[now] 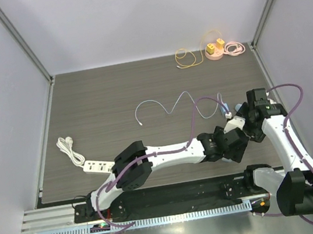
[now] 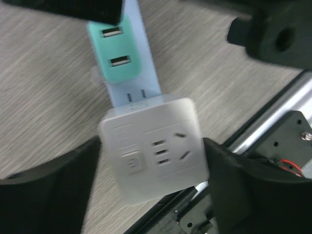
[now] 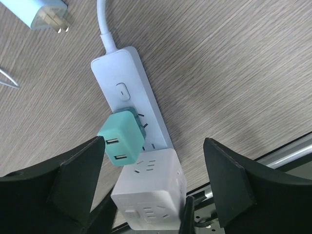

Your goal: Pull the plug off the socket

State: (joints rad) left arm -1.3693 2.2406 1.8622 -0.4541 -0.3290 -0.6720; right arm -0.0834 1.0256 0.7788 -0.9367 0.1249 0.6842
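At the near right of the table [image 1: 113, 100], the teal plug [image 3: 121, 139] sits in the power strip [image 3: 127, 83], just beside the white cube adapter [image 3: 148, 192] at its end. Our right gripper [image 3: 155, 156] hangs above, jaws released wide across the strip's length, plug off-centre toward one finger. Our left gripper [image 2: 152, 156] straddles the cube; whether it presses, we cannot tell

Grey-brown table [image 3: 234, 63] — wood grain in fine pale streaks. White power strip [image 3: 129, 92]; teal USB charger [image 3: 122, 141], ports silver-lined. White cube socket adapter [image 3: 151, 190]. Pale blue loose charger [image 3: 41, 9]. Far edge: yellow cable [image 1: 186, 59], pink disc [image 1: 216, 55] with yellow blocks. Purple arm hoses [image 1: 193, 124] — white arm links [image 1: 171, 153], black joints [image 1: 132, 168].
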